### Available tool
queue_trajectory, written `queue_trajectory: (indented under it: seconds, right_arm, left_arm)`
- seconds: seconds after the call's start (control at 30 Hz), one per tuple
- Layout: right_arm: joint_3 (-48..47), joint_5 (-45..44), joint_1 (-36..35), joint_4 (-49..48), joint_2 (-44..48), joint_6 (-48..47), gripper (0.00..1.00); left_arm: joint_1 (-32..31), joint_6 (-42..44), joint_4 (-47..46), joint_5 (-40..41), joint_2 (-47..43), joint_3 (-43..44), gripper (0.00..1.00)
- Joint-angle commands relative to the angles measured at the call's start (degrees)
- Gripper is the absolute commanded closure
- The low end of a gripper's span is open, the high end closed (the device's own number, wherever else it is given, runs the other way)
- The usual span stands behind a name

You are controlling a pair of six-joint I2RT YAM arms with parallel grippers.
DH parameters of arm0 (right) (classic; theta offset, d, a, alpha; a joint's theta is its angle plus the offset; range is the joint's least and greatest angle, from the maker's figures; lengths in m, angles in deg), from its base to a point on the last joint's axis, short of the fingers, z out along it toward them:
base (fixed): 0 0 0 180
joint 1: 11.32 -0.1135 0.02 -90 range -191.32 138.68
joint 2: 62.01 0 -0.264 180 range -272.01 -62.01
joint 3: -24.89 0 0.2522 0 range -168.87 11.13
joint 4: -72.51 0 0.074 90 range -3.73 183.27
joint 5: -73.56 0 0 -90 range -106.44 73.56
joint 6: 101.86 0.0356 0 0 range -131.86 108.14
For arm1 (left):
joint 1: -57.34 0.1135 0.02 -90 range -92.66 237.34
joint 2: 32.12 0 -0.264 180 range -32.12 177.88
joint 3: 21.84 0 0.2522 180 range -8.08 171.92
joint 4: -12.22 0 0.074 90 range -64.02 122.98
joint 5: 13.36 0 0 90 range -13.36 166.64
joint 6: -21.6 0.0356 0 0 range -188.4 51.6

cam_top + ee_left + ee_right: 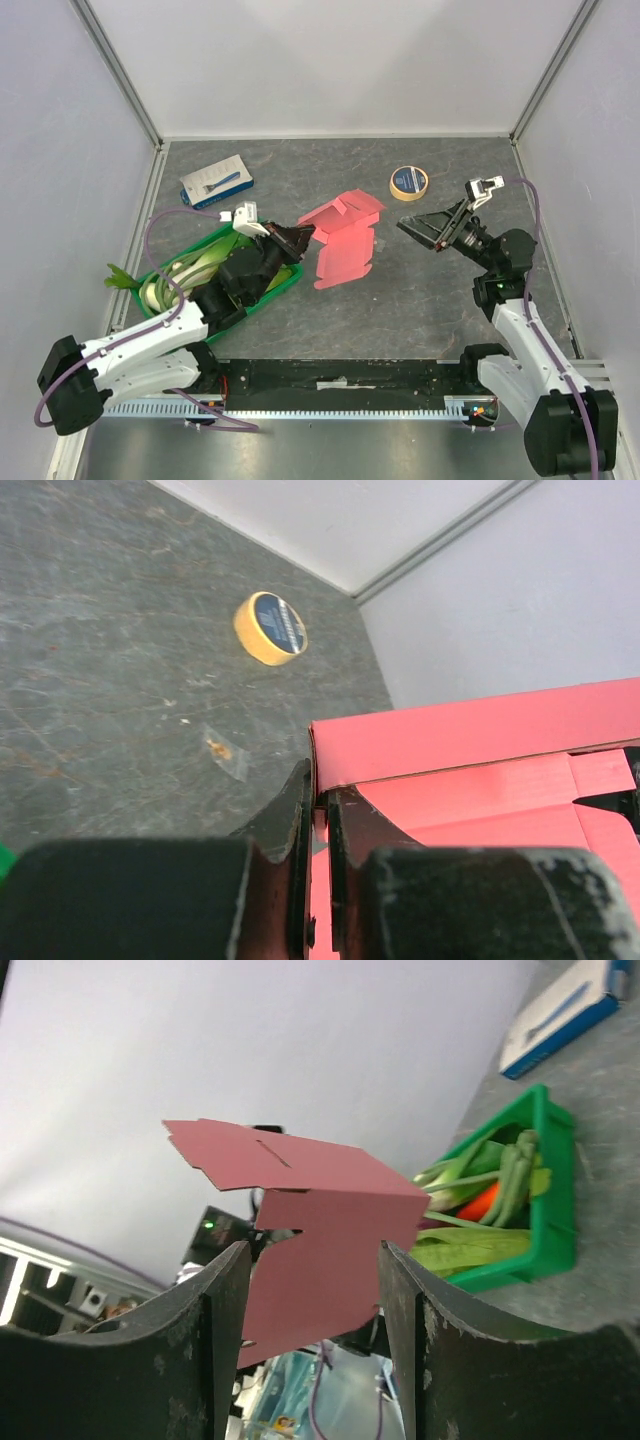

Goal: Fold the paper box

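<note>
Mid-table, I am pinching the left edge of the paper box point(340, 238) in my left pincer point(300, 237), both fingers clamped together on the thin pink card. This is anchoring the partly raised cut-out so it cannot slide while its panels are being worked. My right pincer point(420, 228) is hanging apart from the card on its far side, jaws spread and pointing straight at it. In its own camera the upright pink panel is showing in the gap between the fingers point(225, 1300), which I judge to be a line-up for taking or pressing the free side. The tape roll point(409, 182), the blue-and-white package point(216, 181) and the green crate point(285, 285) of vegetables are sitting aside on the table point(420, 300), out of the fold's way.
</note>
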Motion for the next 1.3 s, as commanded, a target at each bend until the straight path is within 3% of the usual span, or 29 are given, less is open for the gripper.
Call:
queue_trajectory:
  seconds: [0.0,0.13,0.73,1.27]
  right_arm:
    - [-0.18,2.96,-1.48,-18.6,-2.96,10.48,0.39]
    - [0.09,0.67,-5.08,-22.31,-5.43,12.61,0.39]
    - [-3.25,-3.55,-12.38,-16.96,-7.37,7.78,0.39]
    - [-3.34,-4.43,-12.56,-20.02,-7.54,9.35,0.38]
  left_arm:
    - [1.07,-7.18,-10.82,-7.22,0.16,-1.68,0.98]
    - [1.34,-8.24,-13.46,-8.54,1.21,-2.3,0.98]
    - [1.43,-4.37,-14.78,-9.16,1.83,-2.91,0.98]
    - [1.34,-1.12,-15.92,-9.69,2.27,-3.79,0.98]
